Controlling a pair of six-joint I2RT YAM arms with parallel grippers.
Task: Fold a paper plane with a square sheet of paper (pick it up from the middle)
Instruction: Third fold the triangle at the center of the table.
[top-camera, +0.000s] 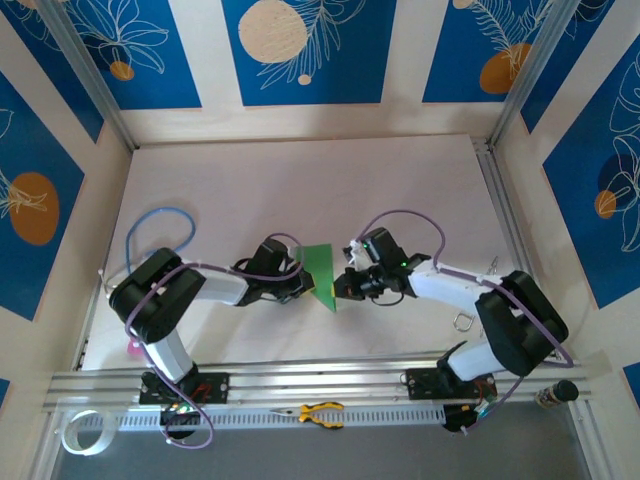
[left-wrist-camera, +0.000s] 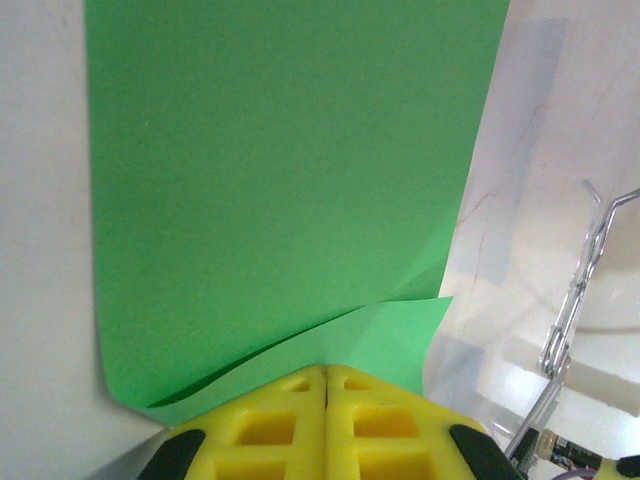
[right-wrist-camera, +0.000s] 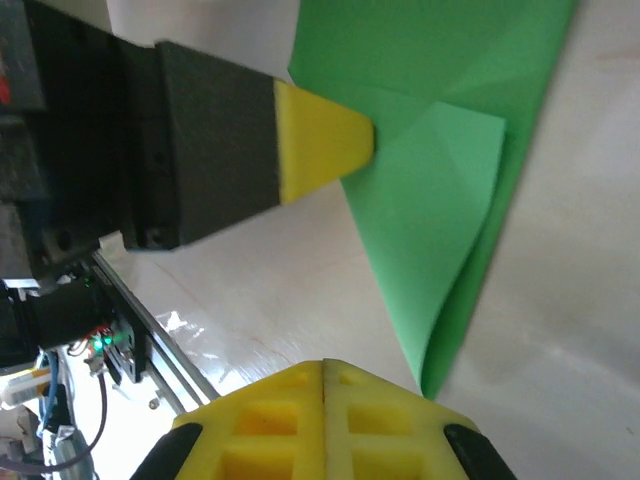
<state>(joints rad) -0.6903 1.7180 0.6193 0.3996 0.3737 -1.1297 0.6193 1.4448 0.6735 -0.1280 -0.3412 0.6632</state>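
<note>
**Flap up, both grippers closed at the sheet: time to set that crease**

The square sheet of paper (top-camera: 320, 272) lies mid-table, partly folded into a narrow wedge with its point toward 6 o'clock. In the right wrist view a lighter flap (right-wrist-camera: 440, 210) curls up off the layer below, so the crease looks unset to me.

At the sheet's 9 o'clock is your left gripper (top-camera: 296, 281). Its fingers are pressed together with the tips against the edge, and I cannot tell whether a layer is caught between them. At 4 o'clock your right gripper (top-camera: 344, 287) is pressed together too, apparently holding nothing, just beside the wedge's point.

My call: pin with the left and drag the right's closed tips along the fold, low and slow, or the thin paper skids. The pliers (top-camera: 320, 413) lie at 6 o'clock, well apart.
</note>
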